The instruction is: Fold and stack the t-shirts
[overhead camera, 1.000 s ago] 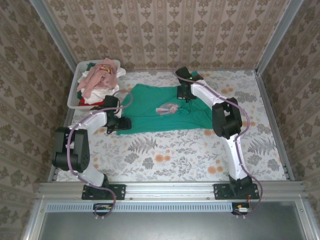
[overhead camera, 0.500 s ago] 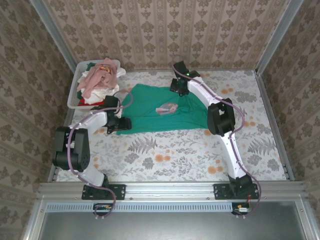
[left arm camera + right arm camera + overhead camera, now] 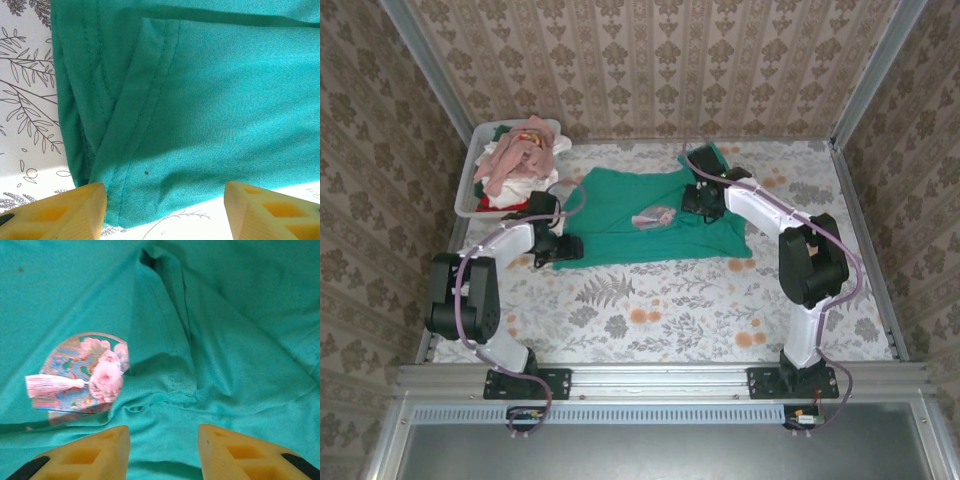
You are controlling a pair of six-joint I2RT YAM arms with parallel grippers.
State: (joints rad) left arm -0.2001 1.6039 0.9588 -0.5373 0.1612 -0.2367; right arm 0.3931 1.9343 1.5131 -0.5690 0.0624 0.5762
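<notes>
A teal-green t-shirt (image 3: pixel 620 225) lies spread across the middle of the table, its round pink-grey print (image 3: pixel 655 216) facing up. My left gripper (image 3: pixel 563 248) sits low at the shirt's near-left corner. In the left wrist view it (image 3: pixel 165 212) is open, with the stitched hem (image 3: pixel 145 115) lying between the yellow fingers (image 3: pixel 75 212). My right gripper (image 3: pixel 696 203) hovers over the shirt just right of the print. In the right wrist view it (image 3: pixel 164 455) is open above wrinkled teal cloth (image 3: pixel 225 365), with the print (image 3: pixel 85 372) and its pink tassel ahead to the left.
A white tub (image 3: pixel 467 198) at the far left corner holds a heap of pink, white and red t-shirts (image 3: pixel 520 160). The floral table top (image 3: pixel 650 310) runs in front of the shirt. Papered walls close in the table's left, far and right sides.
My right gripper went from shut to open, letting go of the teal cloth. It swung to the shirt's far edge, then back to the right of the print. The left arm stayed still.
</notes>
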